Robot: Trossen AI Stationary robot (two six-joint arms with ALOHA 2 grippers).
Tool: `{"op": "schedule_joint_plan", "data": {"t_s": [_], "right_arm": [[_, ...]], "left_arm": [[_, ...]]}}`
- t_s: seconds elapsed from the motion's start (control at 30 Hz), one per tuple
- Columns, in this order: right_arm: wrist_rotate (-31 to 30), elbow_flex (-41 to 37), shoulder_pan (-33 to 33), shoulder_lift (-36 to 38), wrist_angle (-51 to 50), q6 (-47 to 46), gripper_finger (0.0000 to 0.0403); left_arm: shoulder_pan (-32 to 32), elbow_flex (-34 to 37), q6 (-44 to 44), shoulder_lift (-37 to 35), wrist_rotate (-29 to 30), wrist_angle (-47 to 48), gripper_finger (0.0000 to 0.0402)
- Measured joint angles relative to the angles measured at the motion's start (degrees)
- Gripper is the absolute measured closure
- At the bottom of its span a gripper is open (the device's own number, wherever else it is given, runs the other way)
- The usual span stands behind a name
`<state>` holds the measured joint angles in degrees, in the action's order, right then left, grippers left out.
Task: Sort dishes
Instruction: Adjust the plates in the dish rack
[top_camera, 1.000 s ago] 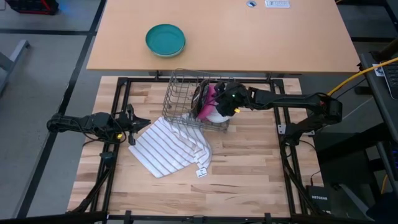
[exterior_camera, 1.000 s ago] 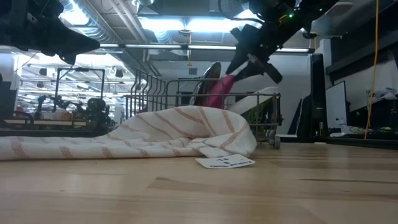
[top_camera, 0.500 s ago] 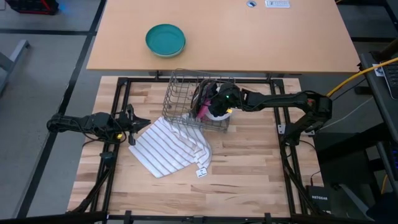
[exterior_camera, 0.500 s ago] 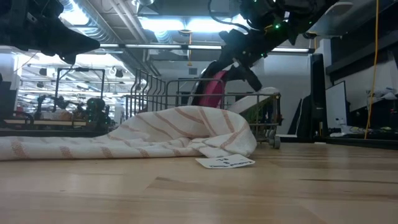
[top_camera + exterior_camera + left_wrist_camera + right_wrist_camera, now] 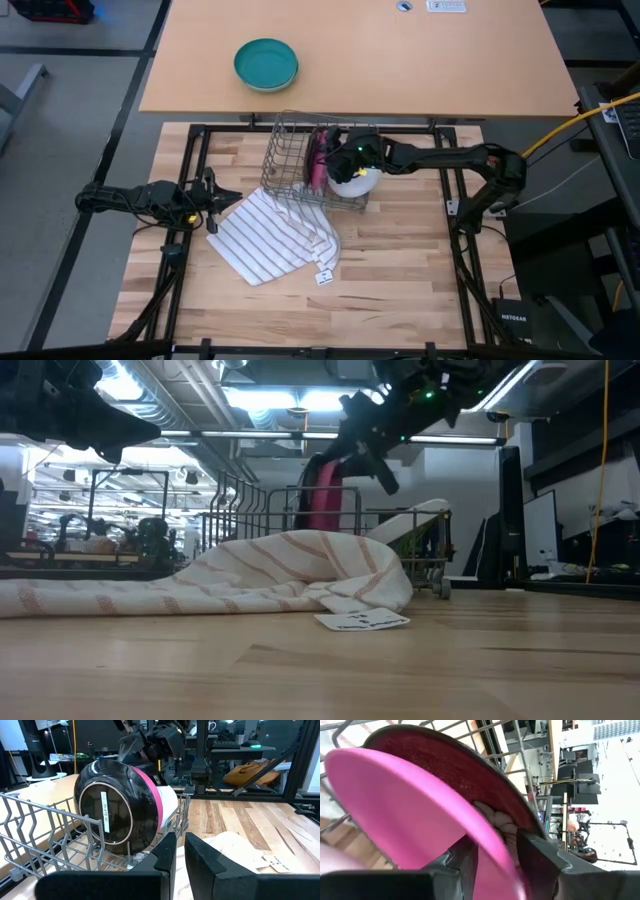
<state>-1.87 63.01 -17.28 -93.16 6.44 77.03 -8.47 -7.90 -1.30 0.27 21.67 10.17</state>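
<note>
In the low view's foreground, a small white tag [image 5: 362, 622] lies on the wooden table [image 5: 480, 670]; its print is too small to read. It sits at the edge of the white striped cloth [image 5: 200, 585], heaped across the lower left. Behind the cloth, centre frame, stands the wire rack [image 5: 400, 525]. In it the magenta-pink plate [image 5: 322, 500] stands on edge, with the dark red plate [image 5: 112, 810] right against it; a white label on that plate's underside is not legible. The white plate [image 5: 358, 182] leans just beside them. The right gripper [image 5: 495, 852] pinches the pink plate's rim between its jaws. The left gripper [image 5: 180, 855], jaws nearly together and empty, waits at the high view's left, near the cloth. Farther off, upper left in the high view, a teal bowl [image 5: 266, 64] rests on the tan tabletop [image 5: 420, 70].
</note>
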Motion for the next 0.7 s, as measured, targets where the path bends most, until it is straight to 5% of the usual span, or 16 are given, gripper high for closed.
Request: {"op": "schedule_joint_plan", "data": {"t_s": [0.7], "right_arm": [[-0.1, 6.5, 0.1, -5.6, -3.7, -0.2, 0.0265]], "left_arm": [[0.0, 0.0, -0.1, 0.0, 0.0, 0.0, 0.0371]]}}
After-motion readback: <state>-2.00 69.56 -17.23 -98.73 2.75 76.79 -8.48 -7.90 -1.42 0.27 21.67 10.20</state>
